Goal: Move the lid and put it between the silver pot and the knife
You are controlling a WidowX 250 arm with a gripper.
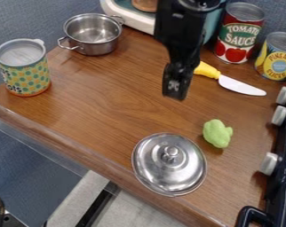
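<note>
One round knob offers the best hold on the silver lid (169, 169), which lies knob up at the near side of the wooden counter (104, 104), close to its near edge. The step in hand looks to be reaching and grasping it. The black gripper (176, 94) hangs over the middle of the counter, to the far side of the lid and apart from it. It would do well to come nearer while staying high, centre over the knob (171, 152), then drop straight down and pinch the stem below the rounded top. A grip too high could slip off the smooth metal; an off-centre one could tip the lid or push it over the near edge. The green toy vegetable (216, 133), just to the right and far of the lid, calls for a clear lift before any sideways travel.

The goal is the stretch between the silver pot (93, 35) at far left and the knife (240, 86) at far right. Setting down level, short of the knife's yellow handle (206, 70), should avoid a knock.

Whether the gripper is spread or pressed together, I cannot tell; no object is visible in its grasp, and it does not touch the lid.
</note>
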